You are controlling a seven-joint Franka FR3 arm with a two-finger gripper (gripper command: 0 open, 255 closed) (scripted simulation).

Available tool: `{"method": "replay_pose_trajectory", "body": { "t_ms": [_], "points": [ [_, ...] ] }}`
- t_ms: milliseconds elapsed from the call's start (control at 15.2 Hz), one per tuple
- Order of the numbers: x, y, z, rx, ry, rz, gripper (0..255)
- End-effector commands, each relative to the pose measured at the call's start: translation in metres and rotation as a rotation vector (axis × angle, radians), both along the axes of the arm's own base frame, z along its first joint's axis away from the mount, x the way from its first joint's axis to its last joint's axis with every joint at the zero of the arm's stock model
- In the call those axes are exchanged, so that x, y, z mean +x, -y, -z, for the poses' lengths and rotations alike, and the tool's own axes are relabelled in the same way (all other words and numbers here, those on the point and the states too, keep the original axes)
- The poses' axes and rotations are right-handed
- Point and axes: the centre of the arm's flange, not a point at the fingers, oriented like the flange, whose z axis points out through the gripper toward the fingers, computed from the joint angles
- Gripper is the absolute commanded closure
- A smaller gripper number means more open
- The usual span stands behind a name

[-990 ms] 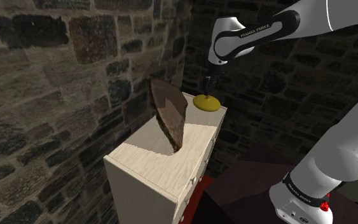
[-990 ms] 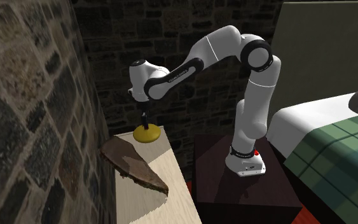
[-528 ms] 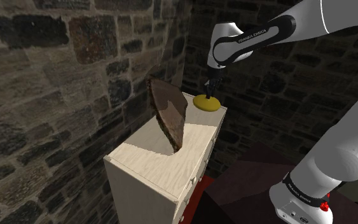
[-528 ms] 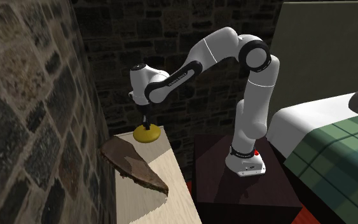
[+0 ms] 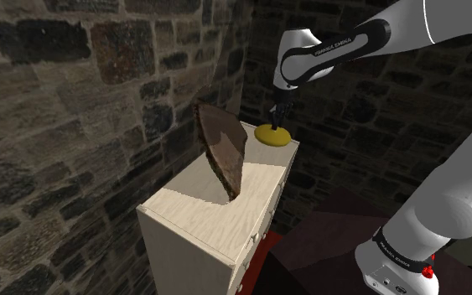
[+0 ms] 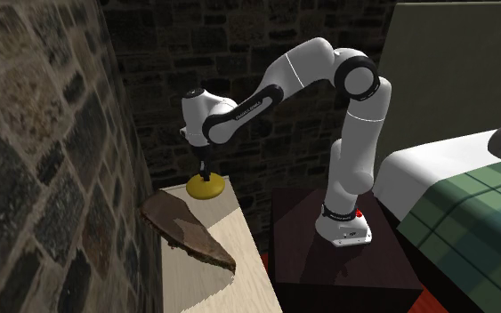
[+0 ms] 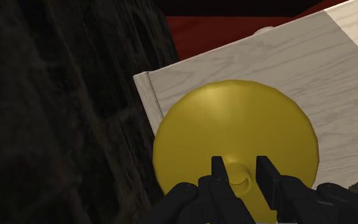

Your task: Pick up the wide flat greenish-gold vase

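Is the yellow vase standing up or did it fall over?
Standing up. The vase sits flat on the pale dresser, and the wrist view looks straight down onto its round body and small neck.

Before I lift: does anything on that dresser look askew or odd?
Yes: the brown slab stands tilted on edge on the dresser, against the stone wall, its lower edge seeming to cut into the top. The yellow vase sits upright near the far corner.
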Motion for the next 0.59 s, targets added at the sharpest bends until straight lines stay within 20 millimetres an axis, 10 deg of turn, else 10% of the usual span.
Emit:
{"method": "replay_pose_trajectory", "body": {
  "t_ms": [0, 528],
  "points": [
    [0.0, 0.0, -0.008, 0.0, -0.001, 0.0, 255],
    [0.0, 0.0, -0.05, 0.0, -0.001, 0.0, 255]
  ]
}}
